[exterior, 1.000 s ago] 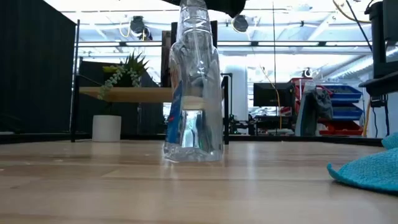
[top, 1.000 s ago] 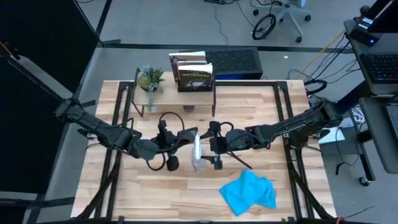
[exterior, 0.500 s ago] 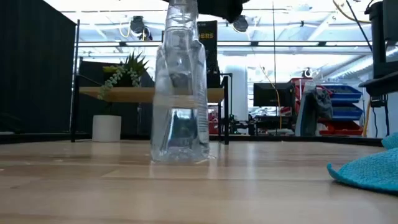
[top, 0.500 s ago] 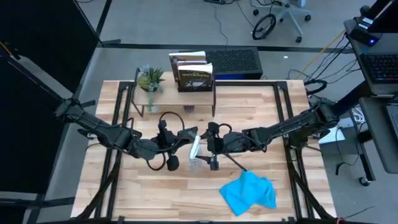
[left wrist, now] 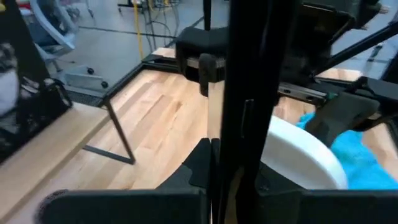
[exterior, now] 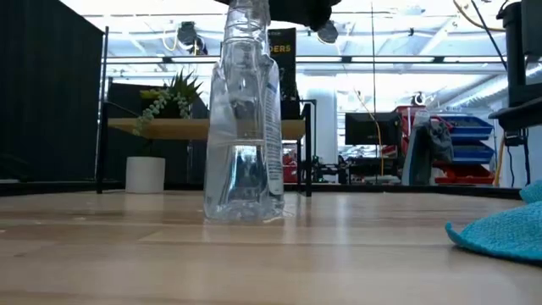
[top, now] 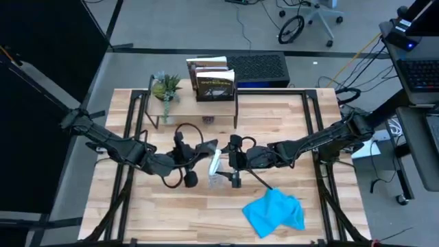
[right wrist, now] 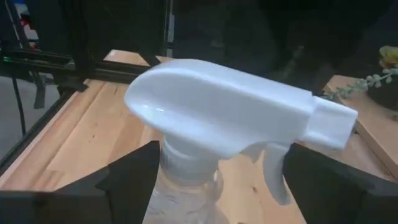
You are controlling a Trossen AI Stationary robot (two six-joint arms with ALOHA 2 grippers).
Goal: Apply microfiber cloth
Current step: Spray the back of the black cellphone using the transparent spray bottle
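The turquoise microfiber cloth (top: 274, 211) lies crumpled on the table near its front right, touched by neither gripper; its edge shows in the low view (exterior: 504, 233). A clear spray bottle (exterior: 244, 161) with a white head (right wrist: 224, 109) stands upright on its base at mid-table. My right gripper (top: 230, 165) is open, one finger on either side of the bottle's neck (right wrist: 186, 171), and a gap shows on one side. My left gripper (top: 197, 155) is just left of the bottle, shut on a black phone (left wrist: 249, 93) seen edge-on. My left gripper has the black phone by its lower end (left wrist: 219, 155), pinched between the two fingers. The phone stands upright out of the fingers, its thin edge toward the camera. The fingers themselves hide the exact spot.
A small shelf with a potted plant (top: 166, 88) and upright books (top: 212, 79) stands at the table's far side. Black frame rails (top: 134, 137) run along the left and right of the table. Bare wood lies at the near left.
The spray bottle has shifted a little toward the table's left edge and turned about its own axis, still upright on its base. My right gripper has moved the same way with it. The cloth has stayed where it was.
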